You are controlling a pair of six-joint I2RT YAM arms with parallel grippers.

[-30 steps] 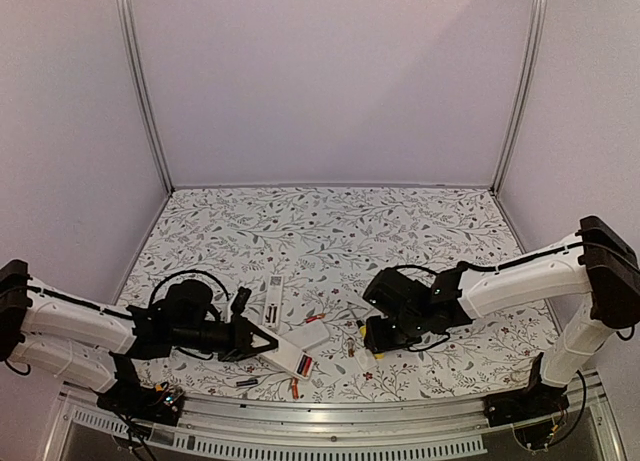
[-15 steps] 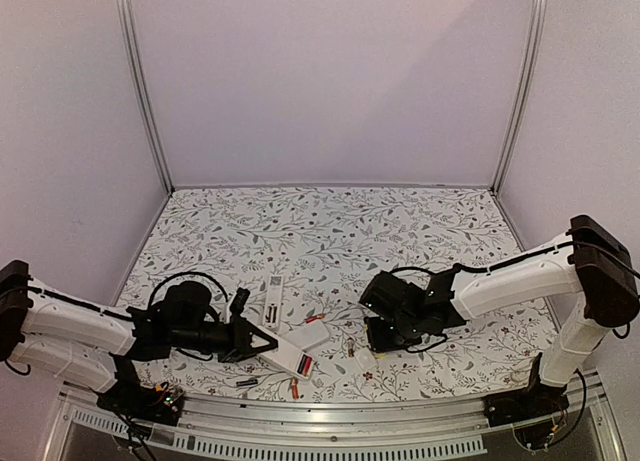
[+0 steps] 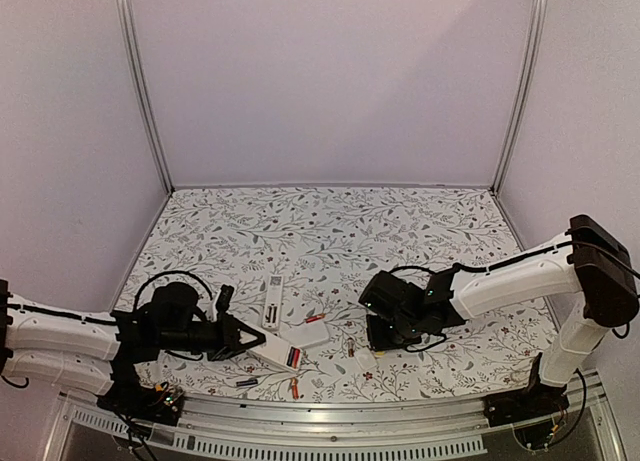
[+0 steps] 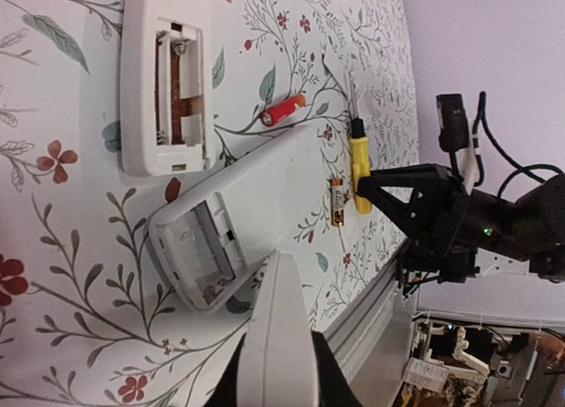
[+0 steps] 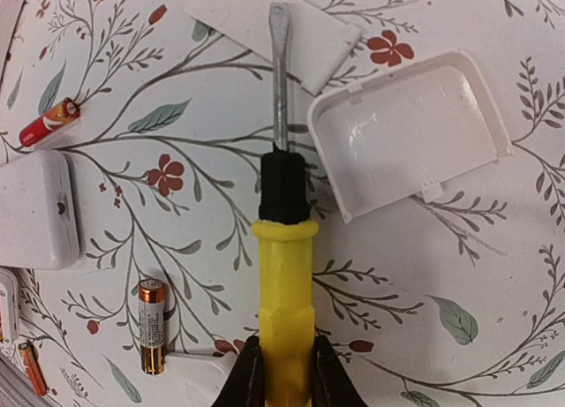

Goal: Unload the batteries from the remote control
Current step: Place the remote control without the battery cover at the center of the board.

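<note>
Jaws of the right gripper are clenching the yellow screwdriver, its blade lying beside a white cover plate. The left gripper is grasping a white remote, two batteries sitting in its open end. A red battery and a gold-capped battery are lying loose on the table.

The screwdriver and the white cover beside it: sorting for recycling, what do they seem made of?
Screwdriver: handle looks matte yellow plastic; shaft dull grey, likely steel. Cover: glossy white plastic, judging by highlights and moulded tabs.
</note>
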